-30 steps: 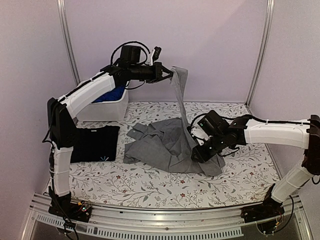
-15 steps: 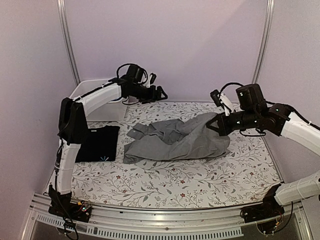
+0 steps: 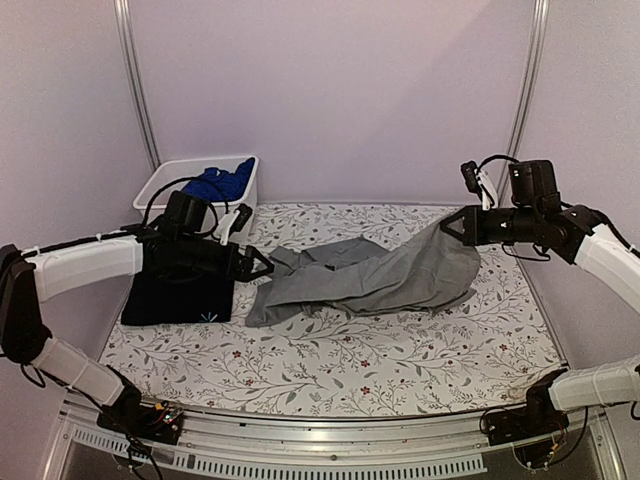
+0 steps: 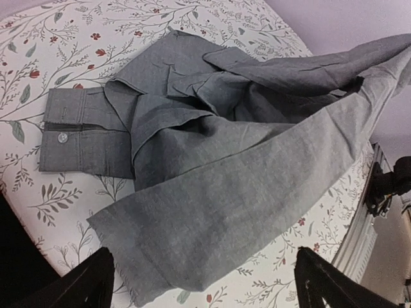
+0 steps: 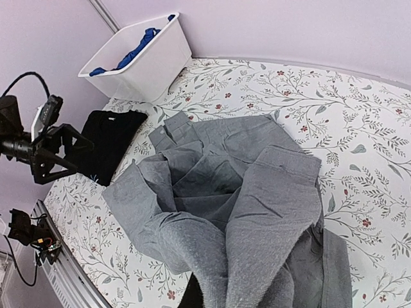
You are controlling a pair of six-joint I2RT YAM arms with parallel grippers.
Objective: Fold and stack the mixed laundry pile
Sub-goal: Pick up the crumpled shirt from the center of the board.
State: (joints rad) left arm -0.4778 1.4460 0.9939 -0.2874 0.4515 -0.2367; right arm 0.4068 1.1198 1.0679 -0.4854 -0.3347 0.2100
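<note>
The grey button shirt (image 3: 370, 275) lies crumpled across the middle of the table. Its right end is lifted, and my right gripper (image 3: 458, 226) is shut on it there. In the right wrist view the grey shirt (image 5: 257, 192) drapes over my fingers and hides them. My left gripper (image 3: 256, 264) hangs open and low at the shirt's left edge, holding nothing. The left wrist view shows the shirt's hem (image 4: 192, 244) between the spread fingers and a buttoned cuff (image 4: 70, 135) beyond. A folded black T-shirt (image 3: 185, 290) lies at the left. A bright blue garment (image 3: 220, 183) sits in the bin.
The white plastic bin (image 3: 165, 180) stands at the back left corner. The table has a floral cover (image 3: 350, 360). Metal posts and lilac walls close in the back and sides. The table's front rail (image 3: 330, 440) runs along the near edge.
My left gripper let go of the shirt, opened, and came down from high at the back to beside the black T-shirt. My right gripper shut on the shirt and lifted it to the right.
</note>
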